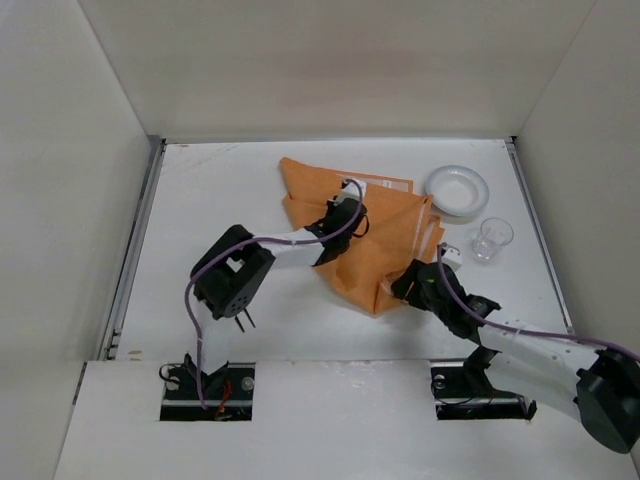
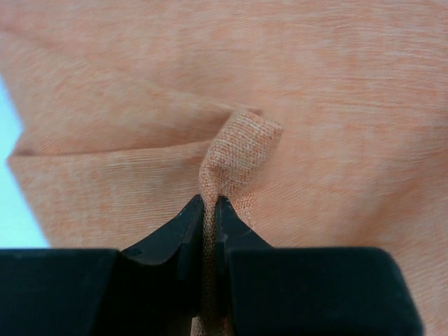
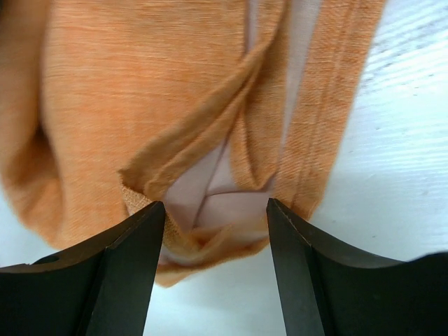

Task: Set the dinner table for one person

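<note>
An orange cloth (image 1: 375,235) lies crumpled and partly folded on the white dinner table (image 1: 230,180), back centre. My left gripper (image 1: 350,205) is shut on a raised pinch of the orange cloth (image 2: 241,147), near its far middle. My right gripper (image 1: 408,285) is open, jaws wide, straddling the cloth's near right corner (image 3: 210,210), where pale folded layers show inside the fabric. A white plate (image 1: 457,190) and a clear glass (image 1: 491,240) stand to the right of the cloth.
White walls enclose the table on three sides. Metal strips (image 1: 135,250) run along the side edges. Purple cables (image 1: 200,270) trail from both arms. The plate and glass stand close to the right arm's reach.
</note>
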`<action>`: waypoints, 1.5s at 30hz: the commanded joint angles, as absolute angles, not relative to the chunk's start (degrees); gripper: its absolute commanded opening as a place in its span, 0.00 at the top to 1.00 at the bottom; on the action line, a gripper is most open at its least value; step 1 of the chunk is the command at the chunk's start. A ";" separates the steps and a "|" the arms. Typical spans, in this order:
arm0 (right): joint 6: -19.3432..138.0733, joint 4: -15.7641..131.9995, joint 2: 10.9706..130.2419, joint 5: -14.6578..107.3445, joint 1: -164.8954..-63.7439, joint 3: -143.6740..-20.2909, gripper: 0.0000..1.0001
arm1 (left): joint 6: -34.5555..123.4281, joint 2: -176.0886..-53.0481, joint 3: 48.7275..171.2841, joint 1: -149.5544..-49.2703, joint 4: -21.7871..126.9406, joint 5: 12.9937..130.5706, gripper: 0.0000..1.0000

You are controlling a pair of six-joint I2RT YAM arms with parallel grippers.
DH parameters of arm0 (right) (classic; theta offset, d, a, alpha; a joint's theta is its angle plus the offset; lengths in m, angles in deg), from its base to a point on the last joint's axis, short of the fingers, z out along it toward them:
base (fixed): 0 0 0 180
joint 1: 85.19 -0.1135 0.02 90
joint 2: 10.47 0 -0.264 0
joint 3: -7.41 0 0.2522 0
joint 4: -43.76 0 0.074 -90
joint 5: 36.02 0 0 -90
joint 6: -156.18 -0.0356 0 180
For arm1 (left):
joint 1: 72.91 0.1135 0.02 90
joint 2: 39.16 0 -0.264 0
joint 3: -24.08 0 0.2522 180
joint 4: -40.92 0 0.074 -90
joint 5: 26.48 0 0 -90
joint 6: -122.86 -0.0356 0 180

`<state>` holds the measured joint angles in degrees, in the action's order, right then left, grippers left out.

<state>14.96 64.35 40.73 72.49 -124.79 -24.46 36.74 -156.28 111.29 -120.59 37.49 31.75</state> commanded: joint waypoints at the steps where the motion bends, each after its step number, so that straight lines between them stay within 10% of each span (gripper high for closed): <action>1: 16.87 59.46 43.40 72.44 -123.12 -27.61 0.34 | 43.82 -141.77 103.35 -117.00 34.12 25.91 0.94; 13: 18.98 62.09 41.20 75.78 -119.52 -30.08 0.34 | 67.03 -98.60 65.27 -115.14 41.30 13.69 0.87; 23: 23.72 53.22 55.69 73.50 -109.50 -35.43 0.32 | 67.76 -80.47 61.12 -118.75 57.41 5.35 0.54; 34: 23.99 48.91 61.06 67.61 -107.30 -36.93 0.43 | 59.67 -111.54 73.94 -110.33 39.93 25.00 0.37; 45: 24.43 46.98 71.87 62.78 -103.60 -43.17 0.41 | 66.67 -140.67 90.49 -98.54 35.78 40.05 0.44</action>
